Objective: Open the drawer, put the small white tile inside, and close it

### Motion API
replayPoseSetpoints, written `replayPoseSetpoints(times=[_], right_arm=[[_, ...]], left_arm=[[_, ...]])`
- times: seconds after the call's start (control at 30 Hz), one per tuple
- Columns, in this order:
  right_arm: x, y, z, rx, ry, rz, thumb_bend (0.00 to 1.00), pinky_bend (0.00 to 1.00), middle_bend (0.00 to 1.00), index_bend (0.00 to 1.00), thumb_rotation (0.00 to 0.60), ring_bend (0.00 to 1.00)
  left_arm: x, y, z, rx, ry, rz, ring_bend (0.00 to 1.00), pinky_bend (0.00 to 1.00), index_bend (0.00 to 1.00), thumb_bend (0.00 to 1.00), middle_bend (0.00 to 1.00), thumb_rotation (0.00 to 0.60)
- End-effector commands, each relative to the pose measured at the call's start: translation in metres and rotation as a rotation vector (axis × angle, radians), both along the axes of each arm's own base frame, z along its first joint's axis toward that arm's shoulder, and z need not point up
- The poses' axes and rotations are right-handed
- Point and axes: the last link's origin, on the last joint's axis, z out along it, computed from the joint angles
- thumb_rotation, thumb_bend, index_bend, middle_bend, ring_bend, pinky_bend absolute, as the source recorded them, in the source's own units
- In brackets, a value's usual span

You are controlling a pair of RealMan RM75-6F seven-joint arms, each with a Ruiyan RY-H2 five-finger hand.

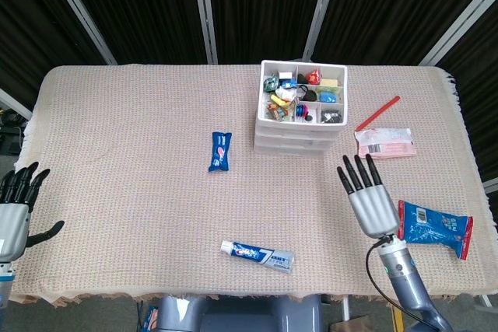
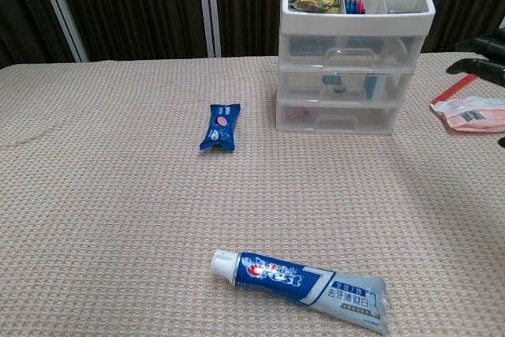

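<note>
My right hand [image 1: 371, 201] hovers flat, fingers spread and empty; my left hand [image 1: 15, 206] waits open at the table's edge. Toothpaste [image 1: 257, 254] lies nearest, a blue packet [image 1: 220, 150] midway, the drawer unit [image 2: 344, 83] closed beyond; I cannot make out the tile.

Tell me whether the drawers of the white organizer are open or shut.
Shut. In the chest view all three drawer fronts sit flush with the organizer's frame; none is pulled out.

A rough, matt woven cloth [image 2: 118, 219] covers the table. The drawer unit [image 2: 355, 76] is clear and white glossy plastic; the toothpaste tube [image 2: 304, 278] shines smooth.
</note>
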Motion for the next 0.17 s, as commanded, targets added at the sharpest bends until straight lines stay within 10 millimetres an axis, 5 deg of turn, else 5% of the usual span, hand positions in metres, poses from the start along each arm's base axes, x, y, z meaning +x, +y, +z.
replayPoseSetpoints(times=[0.03,0.17], right_arm=[[-0.019,0.023,0.040,0.004,-0.215,-0.127,0.14,0.00,0.00,0.11,0.600,0.00],[-0.029,0.036,0.054,0.008,-0.256,-0.151,0.11,0.00,0.00,0.09,0.600,0.00]], left_arm=[[-0.001,0.001,0.000,0.007,0.050,-0.017,0.00,0.00,0.08,0.18,0.00,0.600],[-0.002,0.002,0.000,0.014,0.086,-0.028,0.00,0.00,0.08,0.17,0.00,0.600]])
